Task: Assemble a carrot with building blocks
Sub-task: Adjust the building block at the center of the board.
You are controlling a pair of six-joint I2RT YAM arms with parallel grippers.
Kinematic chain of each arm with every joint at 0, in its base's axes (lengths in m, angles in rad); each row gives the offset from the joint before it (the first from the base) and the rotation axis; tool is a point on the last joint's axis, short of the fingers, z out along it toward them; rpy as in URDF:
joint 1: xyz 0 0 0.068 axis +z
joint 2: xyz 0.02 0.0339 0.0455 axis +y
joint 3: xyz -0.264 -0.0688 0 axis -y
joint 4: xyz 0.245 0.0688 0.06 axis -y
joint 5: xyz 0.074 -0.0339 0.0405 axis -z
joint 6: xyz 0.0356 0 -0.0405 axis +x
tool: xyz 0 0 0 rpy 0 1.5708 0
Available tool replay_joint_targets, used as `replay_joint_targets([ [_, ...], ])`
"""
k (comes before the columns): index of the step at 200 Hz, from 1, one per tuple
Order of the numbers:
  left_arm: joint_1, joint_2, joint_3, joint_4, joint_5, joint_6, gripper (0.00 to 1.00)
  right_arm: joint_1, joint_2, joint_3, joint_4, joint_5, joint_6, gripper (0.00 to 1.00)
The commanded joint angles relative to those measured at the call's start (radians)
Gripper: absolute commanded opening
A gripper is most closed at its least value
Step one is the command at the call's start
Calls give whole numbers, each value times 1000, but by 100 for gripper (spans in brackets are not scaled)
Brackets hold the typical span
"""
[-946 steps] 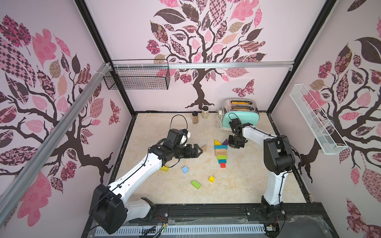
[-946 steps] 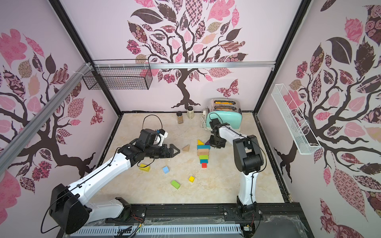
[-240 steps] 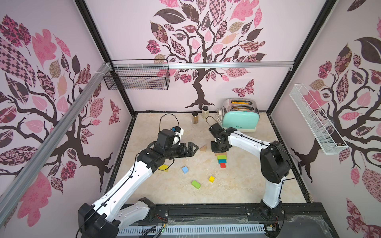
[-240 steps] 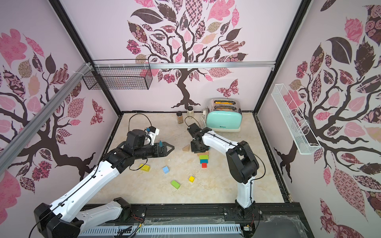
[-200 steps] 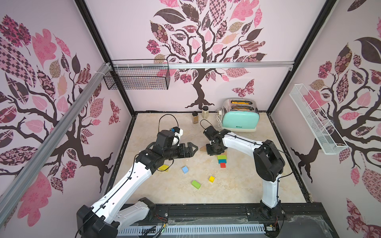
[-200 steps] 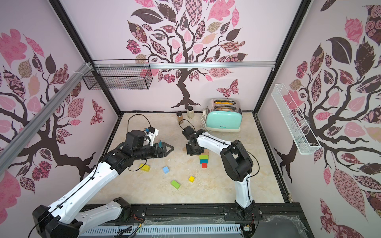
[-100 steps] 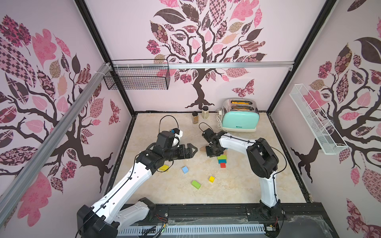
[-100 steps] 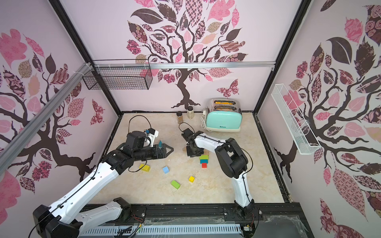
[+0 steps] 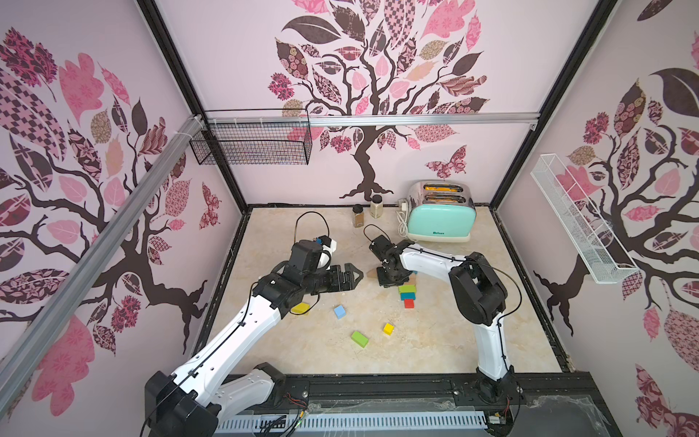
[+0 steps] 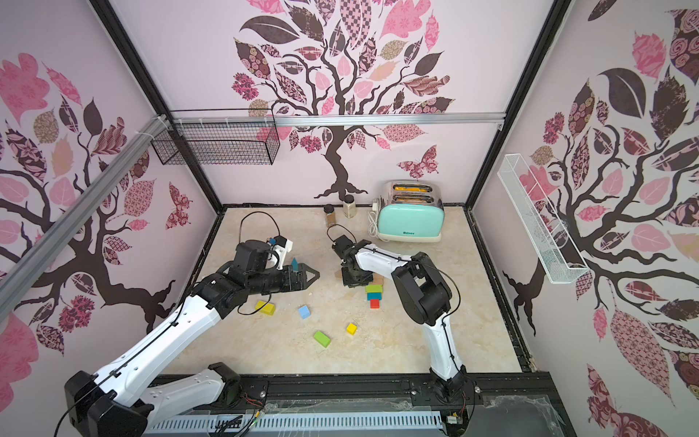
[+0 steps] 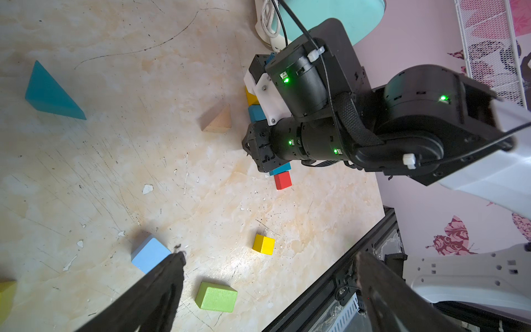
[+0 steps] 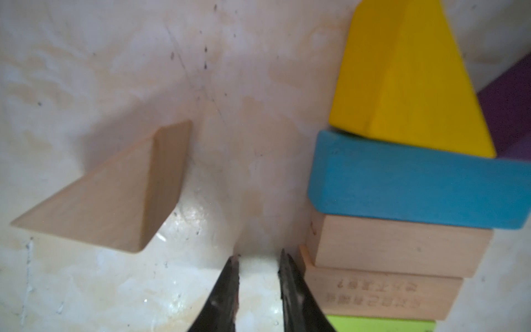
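- Right wrist view: the right gripper point(image 12: 260, 268) holds its fingertips point(image 12: 233, 276) a narrow slit apart. Only bare floor point(image 12: 230, 100) shows between them, so it pinches nothing.
- The tips point down into the gap between a wood wedge point(image 12: 115, 195) and the row of blocks, closer to the row. The narrow set probably lets them slip in beside the row without knocking it.
- The row is the carrot so far, laid flat. A yellow wedge point(image 12: 408, 80) sits at the leaf end with a purple block point(image 12: 511, 109) against it. Then come a blue brick point(image 12: 416, 184), two wood bricks point(image 12: 402, 244) and a green block point(image 12: 379, 324), each touching the next.
- In a top view the row ends in a red cube point(image 9: 408, 303). The pieces shorten toward it, which gives the taper.
- The wood wedge lies apart from the row, near its leaf end, and is likely meant as another leaf.
- Left wrist view: the left gripper point(image 11: 270, 257) has its fingers spread wide and empty above the floor. Near them lie a light blue cube point(image 11: 150, 254), a yellow cube point(image 11: 263, 244) and a loose green brick point(image 11: 216, 296); that spread would fit any of them.
- A teal wedge point(image 11: 48, 92) lies well apart from the row.
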Motion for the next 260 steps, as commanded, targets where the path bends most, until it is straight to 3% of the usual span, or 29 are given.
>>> replay_joint_targets([
  [1,4,7,-1,20,4,19,98,-1,18,27,-18,19,10,29],
  [125,9,15,-7,31,12,20,98,4,8,25,-17,-8,0,29],
  [172,22,1,-1,25,2,16,98,12,-60,93,-65,-37,-17,34],
  [206,84,-22,23,-3,13,15,98,14,-143,155,-128,-46,-39,47],
  [235,129,-6,70,-37,-10,7,98,11,-214,179,-191,-28,-51,70],
  [260,135,60,119,-71,-34,29,98,-5,-266,146,-212,-25,-52,99],
])
